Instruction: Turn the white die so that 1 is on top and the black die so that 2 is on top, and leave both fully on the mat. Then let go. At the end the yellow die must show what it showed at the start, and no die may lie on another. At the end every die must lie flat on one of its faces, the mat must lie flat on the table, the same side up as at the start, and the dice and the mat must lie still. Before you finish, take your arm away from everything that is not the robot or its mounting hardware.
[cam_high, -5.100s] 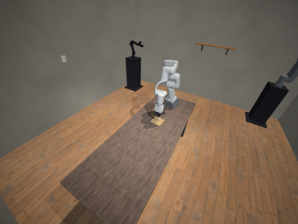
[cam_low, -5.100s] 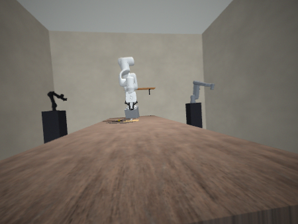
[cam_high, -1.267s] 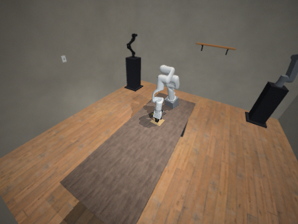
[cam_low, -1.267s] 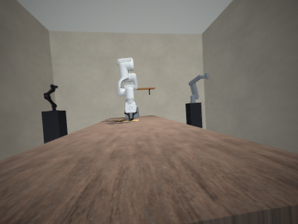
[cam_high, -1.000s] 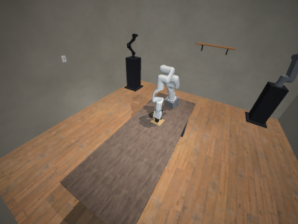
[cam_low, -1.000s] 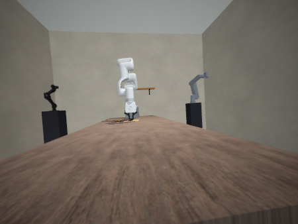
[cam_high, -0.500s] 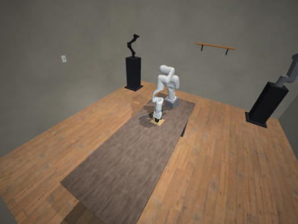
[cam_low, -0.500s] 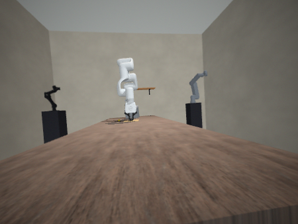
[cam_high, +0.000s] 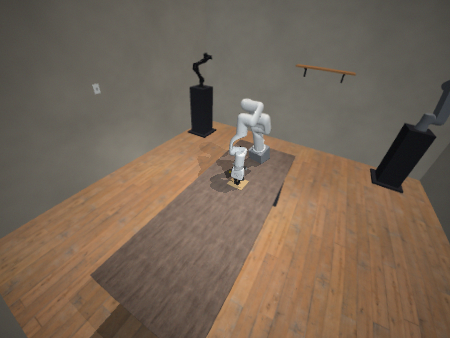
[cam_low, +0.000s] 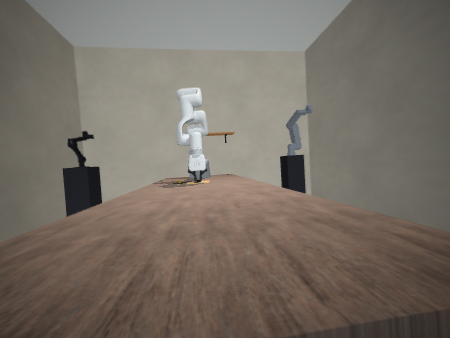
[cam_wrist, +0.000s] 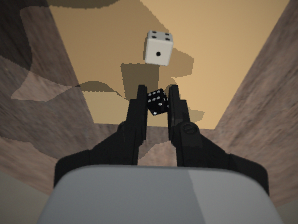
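Note:
In the wrist view my gripper (cam_wrist: 157, 97) is shut on the black die (cam_wrist: 156, 102) and holds it tilted above the tan mat (cam_wrist: 240, 55). The white die (cam_wrist: 159, 47) lies flat on the mat beyond the fingers; its top shows one pip and a side face shows several. In the top view the gripper (cam_high: 236, 178) hangs over the small mat (cam_high: 243, 186) near the arm's base. In the exterior view the gripper (cam_low: 198, 176) shows far off, and a yellow speck, the yellow die (cam_low: 179, 181), lies left of it.
The long brown table top (cam_high: 200, 240) (cam_low: 225, 250) (cam_wrist: 30, 120) stretches away from the arm. Black pedestals with other arms stand on the wooden floor, one at the back left (cam_high: 201, 110) and one at the right (cam_high: 402, 156). A wall shelf (cam_high: 325, 70) hangs behind.

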